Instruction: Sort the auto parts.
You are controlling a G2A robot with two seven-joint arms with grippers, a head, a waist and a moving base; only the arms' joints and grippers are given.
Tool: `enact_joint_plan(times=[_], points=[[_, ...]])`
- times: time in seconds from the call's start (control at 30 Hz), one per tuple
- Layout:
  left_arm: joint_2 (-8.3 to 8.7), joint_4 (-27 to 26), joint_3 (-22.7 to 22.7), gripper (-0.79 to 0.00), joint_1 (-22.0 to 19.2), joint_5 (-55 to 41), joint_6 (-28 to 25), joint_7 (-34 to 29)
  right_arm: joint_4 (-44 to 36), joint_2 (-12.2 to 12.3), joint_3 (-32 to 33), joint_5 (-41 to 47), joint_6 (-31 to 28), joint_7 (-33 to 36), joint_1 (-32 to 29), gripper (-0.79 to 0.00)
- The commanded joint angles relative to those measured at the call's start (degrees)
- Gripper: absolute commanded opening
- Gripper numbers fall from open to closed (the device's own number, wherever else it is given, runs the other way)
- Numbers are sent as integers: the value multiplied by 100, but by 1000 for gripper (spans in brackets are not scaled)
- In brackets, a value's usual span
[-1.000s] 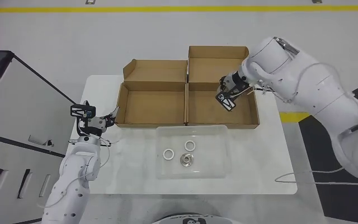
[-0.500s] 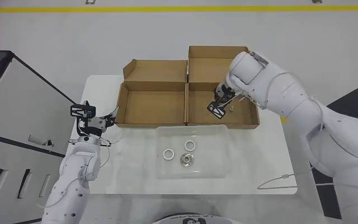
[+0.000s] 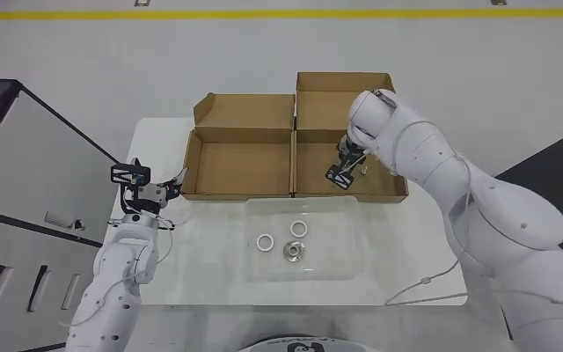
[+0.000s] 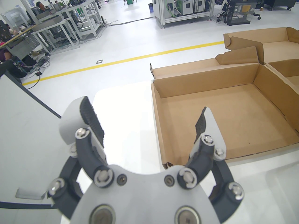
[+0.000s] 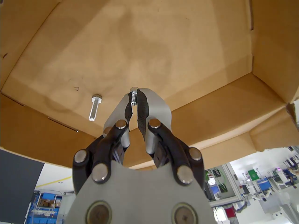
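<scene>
Top view: the right arm arches in from the right side of the worktop (image 3: 396, 255), elbow bent. Its wrist is turned down into the right cardboard box (image 3: 310, 167). The right pincer (image 3: 339, 176) hangs low inside that box, nearer the wall on the lid's side.

In the right wrist view, its two black pads are drawn together and clamped on a small silver bolt (image 5: 133, 97). The bolt's shank lies along the fingers, with the head at the tips, toward the box floor. A second bolt (image 5: 95, 107) lies flat on the cardboard just beside the pincer, apart from it.

On the robot's side of the boxes sits a clear tray (image 3: 343, 264). It holds two white rings (image 3: 264, 241) and a metal part (image 3: 293, 252).

The left arm is folded at the worktop's left edge, forearm upright. The left pincer (image 3: 176, 180) is held level, and its fingers are spread wide apart with nothing between them. Directly ahead of it, and near, is the left cardboard box (image 3: 242, 167).
</scene>
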Motion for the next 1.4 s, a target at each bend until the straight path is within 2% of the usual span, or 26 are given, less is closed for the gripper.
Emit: enact_joint_plan(times=[0.0,0.6,0.67,0.7,0.73,0.77,0.8,1.1,1.37], points=[[0,0,0,0,0,0,0,0,178,-88,0,-90,79,-77,-1,-785],[0,0,0,0,0,0,0,0,1334,-755,0,-580,483,-480,-113,-773],[0,0,0,0,0,0,0,0,1435,-812,0,-600,505,-503,-120,-606],[0,0,0,0,0,0,0,0,1485,-839,0,-594,514,-512,-115,-443],[0,0,0,0,0,0,0,0,1532,-865,0,-595,526,-523,-112,-323],[0,0,0,0,0,0,0,0,1579,-890,0,-588,538,-536,-104,-114],[0,0,0,0,0,0,0,0,1618,-914,0,-576,547,-544,-88,0],[0,0,0,0,0,0,0,0,1827,-1037,1,-419,667,-664,179,0],[0,0,0,0,0,0,0,0,2144,-970,119,255,1077,-1074,399,0]])
